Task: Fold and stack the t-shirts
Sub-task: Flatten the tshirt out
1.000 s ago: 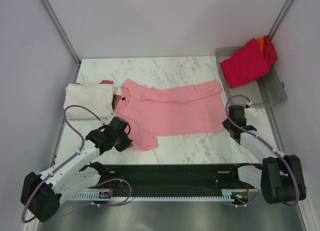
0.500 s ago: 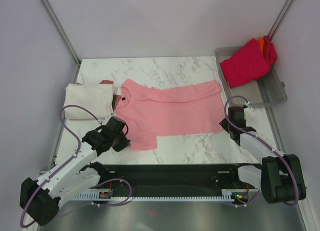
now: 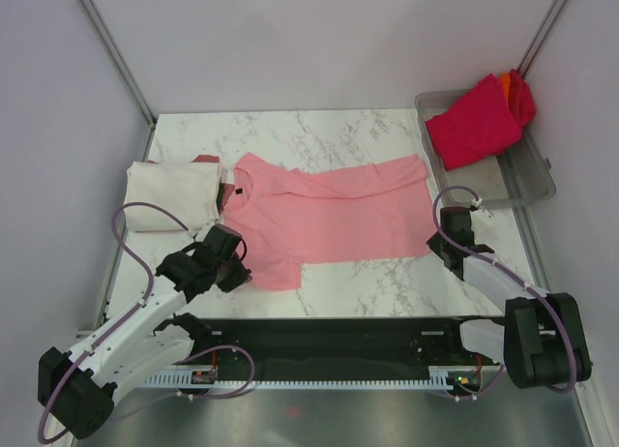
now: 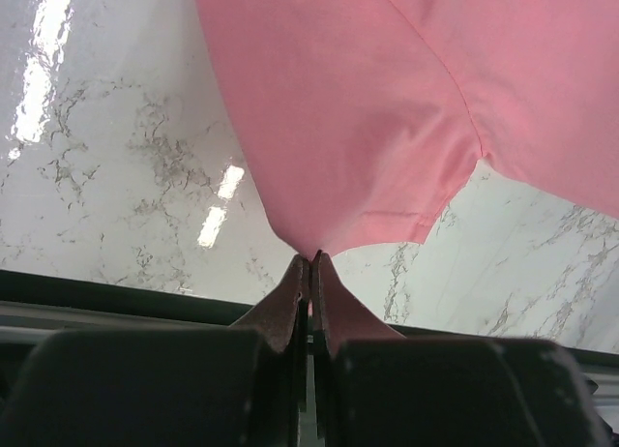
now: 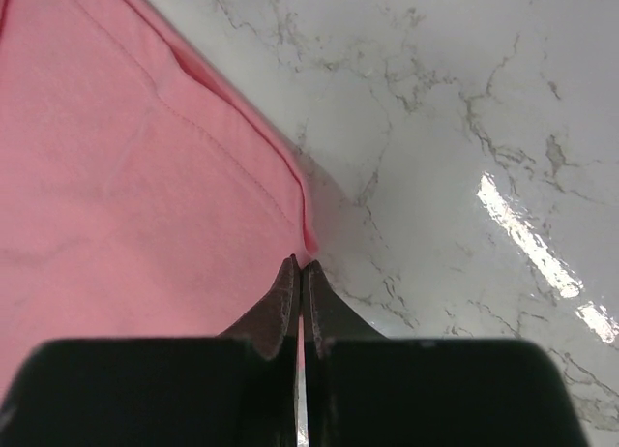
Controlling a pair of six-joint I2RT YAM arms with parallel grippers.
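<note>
A light pink t-shirt (image 3: 329, 210) lies spread flat in the middle of the marble table, collar to the left. My left gripper (image 3: 242, 265) is shut on the edge of its near sleeve. In the left wrist view the pink cloth (image 4: 387, 108) tapers to a point between the closed tips of the left gripper (image 4: 310, 256). My right gripper (image 3: 438, 238) is shut at the near right hem corner. In the right wrist view the pink t-shirt's corner (image 5: 126, 176) meets the closed tips of the right gripper (image 5: 301, 263).
A folded cream-white t-shirt (image 3: 172, 193) lies at the left edge on a dark red one (image 3: 205, 160). A grey translucent tray (image 3: 527, 181) at the back right holds a crimson shirt (image 3: 474, 123) and an orange one (image 3: 522, 91). Grey walls enclose the table.
My left gripper has shifted a little to the left with the sleeve in it. The right gripper has edged slightly toward the hem corner. The shirt's outline is nearly unchanged.
</note>
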